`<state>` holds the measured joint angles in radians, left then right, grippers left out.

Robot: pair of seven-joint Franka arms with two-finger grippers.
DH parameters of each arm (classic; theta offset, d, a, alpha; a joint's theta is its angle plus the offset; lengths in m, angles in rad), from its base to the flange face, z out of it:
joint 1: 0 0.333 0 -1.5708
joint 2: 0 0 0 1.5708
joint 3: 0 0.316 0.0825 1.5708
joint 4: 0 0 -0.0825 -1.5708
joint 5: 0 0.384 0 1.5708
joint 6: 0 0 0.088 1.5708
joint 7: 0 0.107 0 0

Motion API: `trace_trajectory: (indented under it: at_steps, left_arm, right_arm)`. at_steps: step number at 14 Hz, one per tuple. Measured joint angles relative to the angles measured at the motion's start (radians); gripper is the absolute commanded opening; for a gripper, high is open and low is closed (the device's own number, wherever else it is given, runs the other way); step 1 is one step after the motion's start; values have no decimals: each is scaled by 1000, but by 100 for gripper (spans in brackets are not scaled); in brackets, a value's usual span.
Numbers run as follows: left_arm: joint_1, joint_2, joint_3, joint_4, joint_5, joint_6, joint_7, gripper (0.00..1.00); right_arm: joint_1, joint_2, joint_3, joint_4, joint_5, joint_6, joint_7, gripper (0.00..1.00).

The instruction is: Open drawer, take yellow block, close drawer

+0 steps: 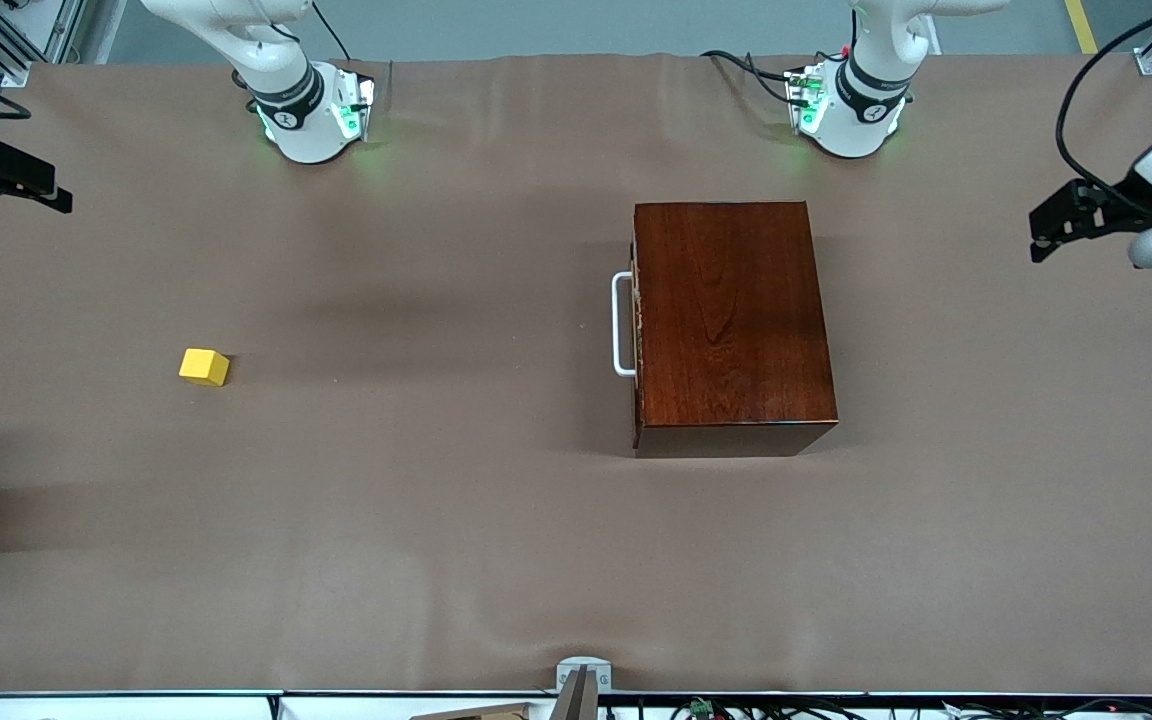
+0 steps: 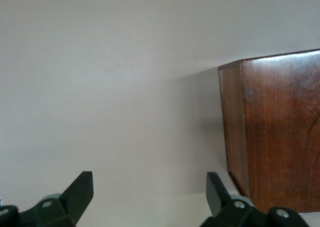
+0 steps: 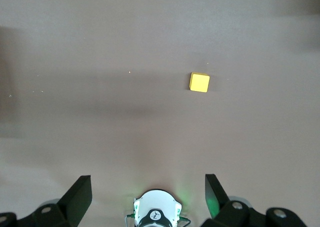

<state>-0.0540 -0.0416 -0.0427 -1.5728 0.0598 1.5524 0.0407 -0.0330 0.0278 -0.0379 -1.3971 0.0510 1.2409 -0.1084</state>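
Glossy reddish-brown wooden box point(image 1: 731, 325) mid-table, its drawer point(image 1: 636, 325) pushed in, white loop handle point(image 1: 622, 325) facing the small bright yellow cube point(image 1: 204, 367). Left gripper point(image 2: 149, 189) and right gripper point(image 3: 148, 189) spread, the left moving, the right waiting, above table ends.

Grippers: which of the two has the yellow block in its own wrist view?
The right gripper, open at the table's right-arm end: its wrist view shows the yellow block on the cloth. The left gripper, also open, sees only the wooden box.
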Motion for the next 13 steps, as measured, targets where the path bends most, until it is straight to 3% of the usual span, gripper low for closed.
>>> trace_trajectory:
  at_steps: [4,13]
  left_arm:
    - [0,-45,-7,-29,-33,-6,-12,100]
    - [3,-44,-7,-19,-60,-5,-14,100]
  right_arm:
    - [0,0,0,-1,0,-4,1,100]
    - [-1,0,-1,-2,0,-9,2,100]
